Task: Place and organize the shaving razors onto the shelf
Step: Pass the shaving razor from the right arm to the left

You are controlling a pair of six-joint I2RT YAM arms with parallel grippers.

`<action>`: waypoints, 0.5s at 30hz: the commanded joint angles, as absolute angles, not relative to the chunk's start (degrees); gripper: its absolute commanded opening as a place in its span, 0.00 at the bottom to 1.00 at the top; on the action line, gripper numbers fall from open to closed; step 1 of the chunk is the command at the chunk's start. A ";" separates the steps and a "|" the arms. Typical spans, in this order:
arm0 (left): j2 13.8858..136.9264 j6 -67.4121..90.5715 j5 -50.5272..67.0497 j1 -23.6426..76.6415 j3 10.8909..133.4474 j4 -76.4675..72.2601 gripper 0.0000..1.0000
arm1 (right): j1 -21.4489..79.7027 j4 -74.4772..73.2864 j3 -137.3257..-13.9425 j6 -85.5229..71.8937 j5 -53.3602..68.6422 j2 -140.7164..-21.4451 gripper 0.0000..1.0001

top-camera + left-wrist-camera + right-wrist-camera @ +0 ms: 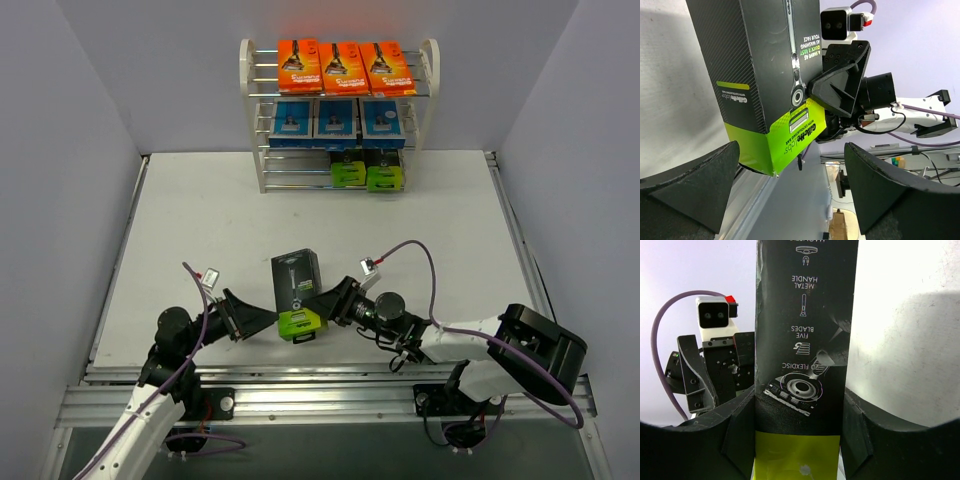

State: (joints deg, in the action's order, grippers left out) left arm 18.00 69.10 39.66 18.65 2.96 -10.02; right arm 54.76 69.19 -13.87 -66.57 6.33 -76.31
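Note:
My right gripper [322, 306] [799, 435] is shut on a black-and-lime-green razor box [297, 292] [805, 340] [760, 75], its fingers pressed on both broad faces near the lime end. The box is held roughly flat, lime end toward the near edge, low over the table's front middle. My left gripper [262, 322] [790, 195] is open just left of the box, and only the box's lime corner reaches between its fingers [690, 185]. On the shelf [431, 75] at the back, three orange cards [343, 67] fill the top tier and three blue packs [336, 120] the middle tier. Two black-and-lime boxes [367, 171] stand on the lower tier.
Grey walls close in the white table [200, 230] on the left, back and right. A metal rail [330, 385] runs along the near edge by the arm bases. The left part of the shelf's lower tier [295, 170] holds nothing.

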 commanded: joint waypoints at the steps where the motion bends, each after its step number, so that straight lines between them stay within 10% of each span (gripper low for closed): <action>1: 17.58 71.45 41.31 18.72 2.11 -13.27 0.94 | 54.23 91.23 -16.08 -67.32 5.27 -75.06 0.06; 15: 19.42 73.83 42.37 19.25 1.76 -14.40 0.94 | 54.14 88.94 -21.52 -65.39 4.13 -74.18 0.05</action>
State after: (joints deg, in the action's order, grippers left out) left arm 18.76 72.66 41.47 18.96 2.59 -10.33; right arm 54.65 69.10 -16.71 -65.93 5.32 -76.29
